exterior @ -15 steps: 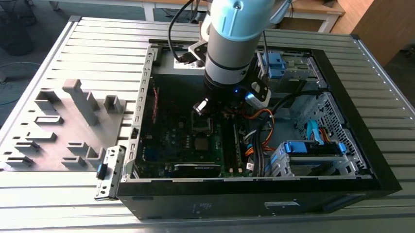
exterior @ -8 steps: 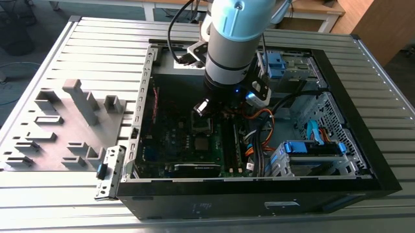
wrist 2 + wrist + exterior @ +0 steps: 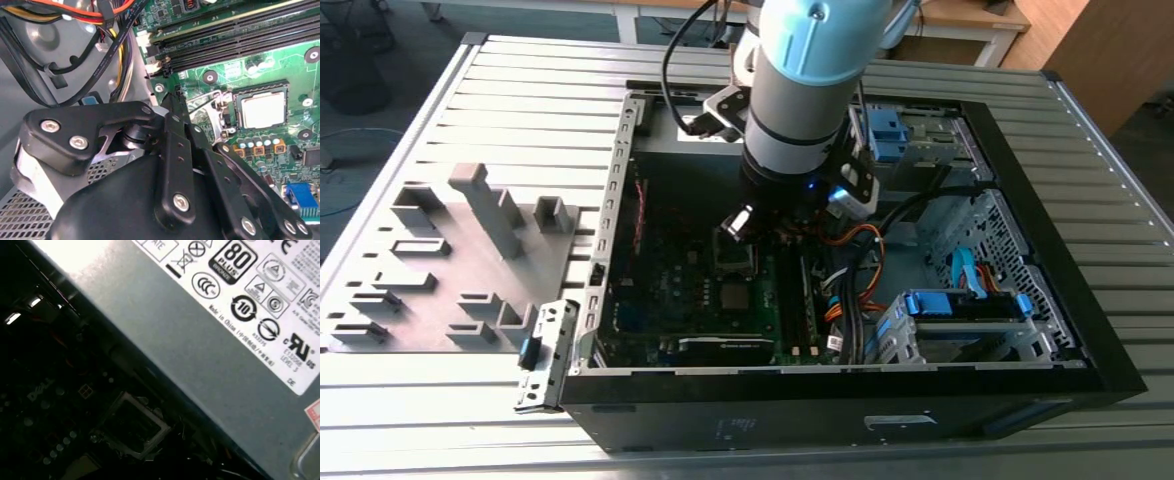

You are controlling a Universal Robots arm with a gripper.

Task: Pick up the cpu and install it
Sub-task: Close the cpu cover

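Silvery-grey metal marks the cpu (image 3: pixel 263 110), lying flat and square within the dark socket frame (image 3: pixel 260 85) on the green motherboard (image 3: pixel 280 60); judging by how evenly it fills the frame, it is seated there rather than carried. The pincer (image 3: pixel 172 102) hangs just beside the socket, its black linkage angled toward the board, and it is closed on nothing. In the exterior view the arm (image 3: pixel 801 80) reaches straight down into the open computer case (image 3: pixel 854 425), which lies on its side on the slatted surface (image 3: pixel 520 90) so the board faces up. The grey tray (image 3: pixel 440 270) sits beside the case. In the first wrist view, the power-supply box (image 3: pixel 190 355) looms close.
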